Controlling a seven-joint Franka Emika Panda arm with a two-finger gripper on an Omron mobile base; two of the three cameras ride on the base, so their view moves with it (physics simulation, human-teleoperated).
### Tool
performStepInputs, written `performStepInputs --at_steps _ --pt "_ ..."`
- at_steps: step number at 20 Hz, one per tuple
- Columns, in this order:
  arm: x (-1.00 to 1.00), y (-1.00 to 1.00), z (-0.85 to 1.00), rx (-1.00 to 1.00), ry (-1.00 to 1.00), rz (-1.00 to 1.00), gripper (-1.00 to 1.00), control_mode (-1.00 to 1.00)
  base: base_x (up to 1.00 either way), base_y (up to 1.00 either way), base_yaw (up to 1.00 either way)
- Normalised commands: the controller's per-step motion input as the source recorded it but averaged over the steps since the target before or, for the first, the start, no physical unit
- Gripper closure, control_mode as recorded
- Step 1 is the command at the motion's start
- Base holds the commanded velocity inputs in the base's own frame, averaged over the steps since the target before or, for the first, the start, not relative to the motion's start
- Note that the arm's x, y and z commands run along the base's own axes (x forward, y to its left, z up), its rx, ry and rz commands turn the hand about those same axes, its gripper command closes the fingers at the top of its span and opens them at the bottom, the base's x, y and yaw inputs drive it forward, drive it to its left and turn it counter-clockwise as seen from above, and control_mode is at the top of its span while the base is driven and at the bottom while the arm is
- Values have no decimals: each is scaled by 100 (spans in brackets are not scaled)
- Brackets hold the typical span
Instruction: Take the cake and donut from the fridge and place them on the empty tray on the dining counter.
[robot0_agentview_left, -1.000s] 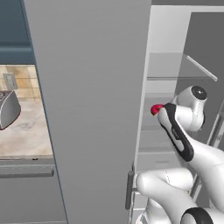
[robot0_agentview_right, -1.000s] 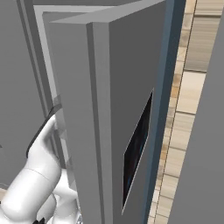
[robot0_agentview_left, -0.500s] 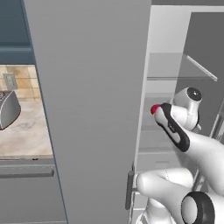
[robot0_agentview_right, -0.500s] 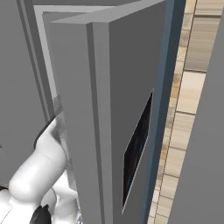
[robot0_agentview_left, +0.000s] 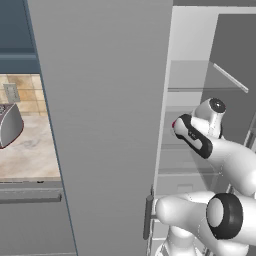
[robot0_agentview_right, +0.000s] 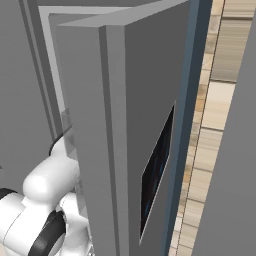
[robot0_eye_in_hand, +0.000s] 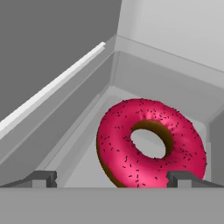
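Donut (robot0_eye_in_hand: 151, 144) lay on a shelf inside the open fridge (robot0_agentview_left: 105, 125), tilted up at its far side, with your gripper (robot0_eye_in_hand: 112, 178) spread wide just in front, a fingertip (robot0_eye_in_hand: 41, 178) left of it and the other under its right edge. You did well to centre the ring between them and push deeper before closing, or they would have pinched only frosting.
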Motion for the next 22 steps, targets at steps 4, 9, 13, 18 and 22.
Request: performStepInputs --at_steps 4,9,13,18,22 --pt "27 -3 -17 0 0 0 -100 -100 0 0 0" --pt "10 -3 -17 0 1 0 -100 -100 0 0 0" --pt "21 -1 -11 0 0 0 -100 -100 0 0 0" --pt "20 0 -18 0 0 0 -100 -100 0 0 0" --pt "13 0 -32 0 2 0 -100 -100 0 0 0"
